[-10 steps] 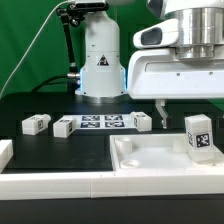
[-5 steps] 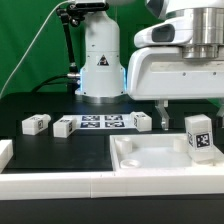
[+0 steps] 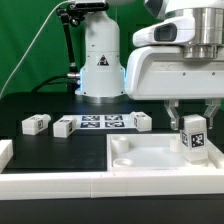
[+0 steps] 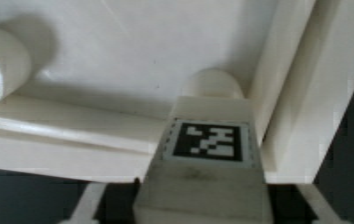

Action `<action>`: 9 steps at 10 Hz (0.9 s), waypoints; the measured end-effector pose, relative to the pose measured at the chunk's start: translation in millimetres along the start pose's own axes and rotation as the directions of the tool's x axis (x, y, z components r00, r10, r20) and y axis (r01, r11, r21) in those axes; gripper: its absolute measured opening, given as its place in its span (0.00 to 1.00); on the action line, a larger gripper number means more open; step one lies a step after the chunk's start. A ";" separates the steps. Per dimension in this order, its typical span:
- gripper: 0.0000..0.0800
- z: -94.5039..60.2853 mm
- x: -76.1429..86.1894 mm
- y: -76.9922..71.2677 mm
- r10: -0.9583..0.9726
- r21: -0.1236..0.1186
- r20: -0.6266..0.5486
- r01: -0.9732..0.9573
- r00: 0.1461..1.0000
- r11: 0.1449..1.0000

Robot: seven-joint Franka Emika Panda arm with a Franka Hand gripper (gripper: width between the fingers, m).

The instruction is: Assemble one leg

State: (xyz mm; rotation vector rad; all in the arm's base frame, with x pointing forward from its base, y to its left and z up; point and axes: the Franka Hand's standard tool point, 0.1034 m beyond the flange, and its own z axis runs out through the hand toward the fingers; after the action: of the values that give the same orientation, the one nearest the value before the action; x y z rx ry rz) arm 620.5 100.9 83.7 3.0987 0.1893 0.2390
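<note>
Leg [image 3: 196,138]: was found standing upright directly beneath the hand [image 3: 193,120], inside the white tray [image 3: 135,163] near its raised rim. Hand: was recorded as spread, one finger [image 3: 172,112] placed to each side of the leg's top with both pads against it; the straddle was judged to be the start of a pinch. Other small blocks [image 3: 36,124] and the marker board [image 3: 100,123] were left on the table [image 3: 60,150], well apart from the hand.
</note>
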 end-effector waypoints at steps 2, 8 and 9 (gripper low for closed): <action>0.36 0.3 -0.7 -0.8 0.125 0.002 0.001 -0.125 0.992 0.992; 0.36 1.8 -4.6 -18.8 0.754 0.011 0.006 -0.754 0.656 0.656; 0.36 2.1 -4.9 -19.5 0.826 0.009 0.007 -0.826 0.563 0.563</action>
State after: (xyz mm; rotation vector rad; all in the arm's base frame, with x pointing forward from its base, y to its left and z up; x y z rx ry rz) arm 613.6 119.6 80.1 2.9076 -1.3156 0.2341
